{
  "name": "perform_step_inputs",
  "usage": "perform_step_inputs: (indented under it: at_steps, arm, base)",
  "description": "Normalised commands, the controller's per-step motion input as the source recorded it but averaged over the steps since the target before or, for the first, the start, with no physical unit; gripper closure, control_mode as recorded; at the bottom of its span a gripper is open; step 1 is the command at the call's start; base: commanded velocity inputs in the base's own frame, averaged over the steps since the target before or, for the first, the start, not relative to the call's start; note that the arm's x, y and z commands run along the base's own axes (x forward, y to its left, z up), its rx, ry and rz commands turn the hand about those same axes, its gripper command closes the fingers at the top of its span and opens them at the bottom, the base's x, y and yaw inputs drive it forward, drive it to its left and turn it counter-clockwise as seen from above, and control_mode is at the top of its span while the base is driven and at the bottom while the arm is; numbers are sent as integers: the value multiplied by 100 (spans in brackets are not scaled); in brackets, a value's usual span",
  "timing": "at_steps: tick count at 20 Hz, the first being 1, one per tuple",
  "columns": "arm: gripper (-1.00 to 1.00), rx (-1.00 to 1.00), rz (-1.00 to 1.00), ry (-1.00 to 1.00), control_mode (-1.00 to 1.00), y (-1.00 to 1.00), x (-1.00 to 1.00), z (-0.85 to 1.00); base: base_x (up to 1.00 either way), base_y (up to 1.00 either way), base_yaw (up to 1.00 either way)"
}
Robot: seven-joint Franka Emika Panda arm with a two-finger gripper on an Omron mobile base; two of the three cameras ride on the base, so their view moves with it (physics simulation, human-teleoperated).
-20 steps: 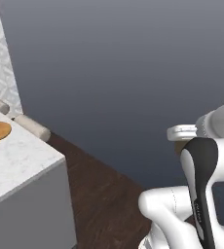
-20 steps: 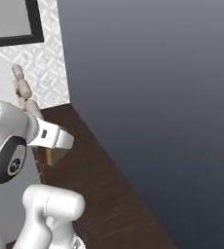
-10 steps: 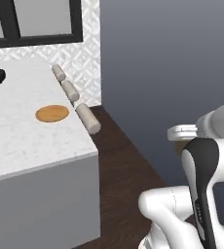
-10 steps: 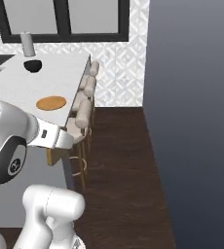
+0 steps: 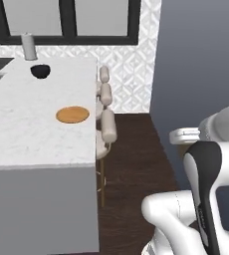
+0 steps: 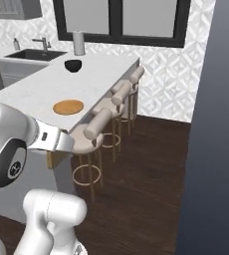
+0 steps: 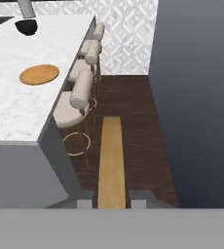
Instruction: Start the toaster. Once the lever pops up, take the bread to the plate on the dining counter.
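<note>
Gripping the bread (image 7: 110,163), tool (image 7: 111,198) facing dining counter (image 5: 17,134), plate (image 5: 72,114), dark floor (image 6: 151,174).

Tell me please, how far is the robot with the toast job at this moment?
Done, apparently: the bread is out of the toaster, clamped edge-on in the gripper. In hand: carrying it toward the dining counter, which lies ahead and to the left. Left: reaching over the stools and setting the slice on the plate, which is bare.
</note>
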Motion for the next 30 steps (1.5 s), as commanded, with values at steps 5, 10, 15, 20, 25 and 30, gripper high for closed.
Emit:
perform_step_inputs:
  at_steps: [5, 10, 15, 20, 25, 30]
  arm:
    - [100, 0, 0, 0, 100, 0, 0, 0]
    - [100, 0, 0, 0, 100, 0, 0, 0]
    - [100, 0, 0, 0, 100, 0, 0, 0]
    - [100, 0, 0, 0, 100, 0, 0, 0]
    - [100, 0, 0, 0, 100, 0, 0, 0]
    - [100, 0, 0, 0, 100, 0, 0, 0]
  base:
    - [45, -100, 48]
    - [47, -93, 53]
    - [36, -75, 62]
    - [35, -67, 66]
    - [32, -67, 66]
    - [20, -64, 69]
